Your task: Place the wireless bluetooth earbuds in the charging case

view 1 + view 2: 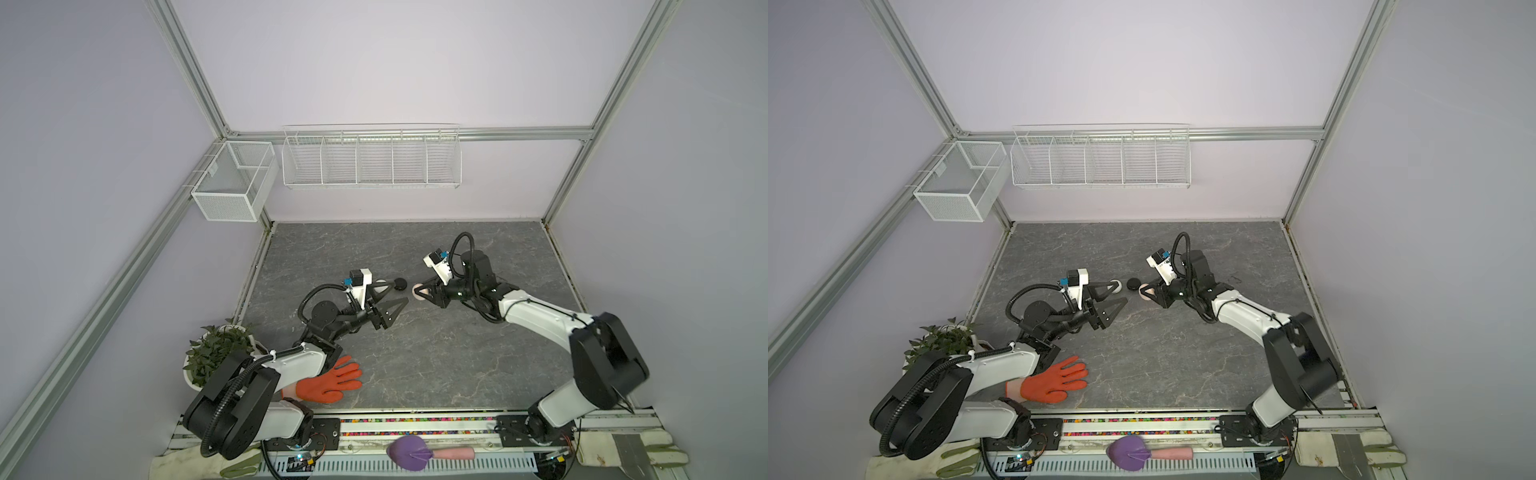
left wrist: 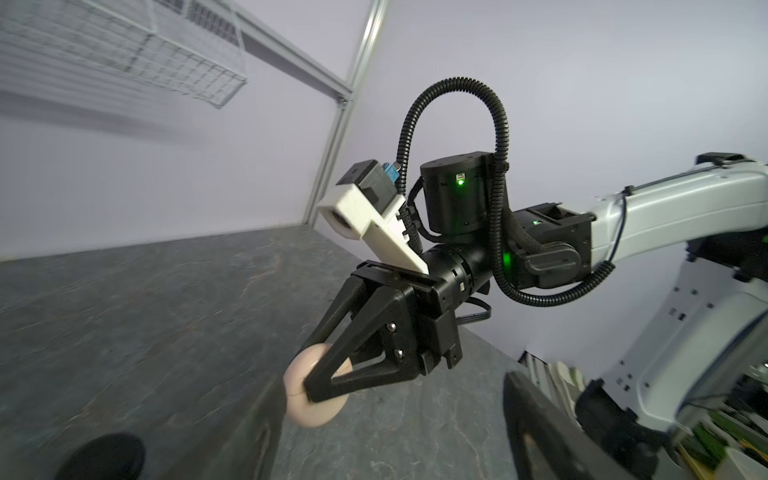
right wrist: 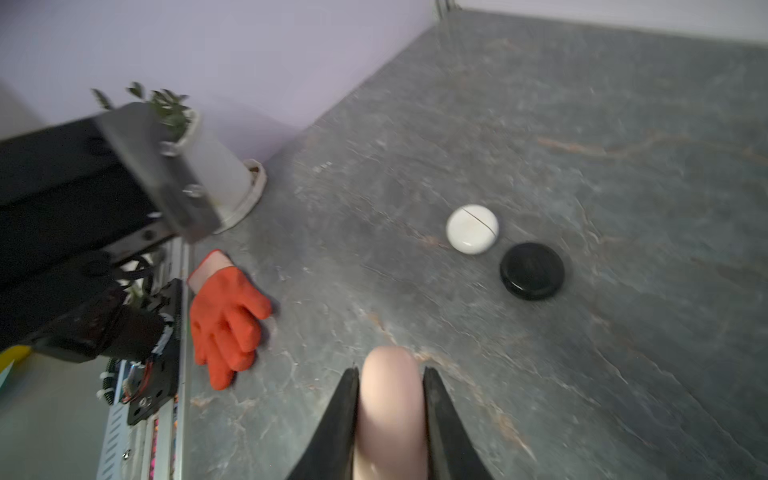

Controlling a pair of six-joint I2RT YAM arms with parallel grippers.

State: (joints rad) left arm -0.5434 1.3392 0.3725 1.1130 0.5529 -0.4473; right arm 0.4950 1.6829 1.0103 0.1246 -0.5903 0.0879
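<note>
Cases, three (white case [image 3: 472, 228] beside black case [image 3: 532, 271]), pink case [image 3: 390, 415] clenched in right pincer [image 3: 390, 369], left pincer [image 1: 401, 291] splayed

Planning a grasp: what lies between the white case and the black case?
Nothing but a narrow strip of bare table; the right wrist view shows the white case and black case apart.

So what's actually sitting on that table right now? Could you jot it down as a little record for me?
left end effector: open, holding nothing
right end effector: shut on the pale pink round case
white round case: lying on the table
black round case: on the table, next to the white one
earbuds: none in sight
other things: orange glove and potted plant on the left arm's side
</note>
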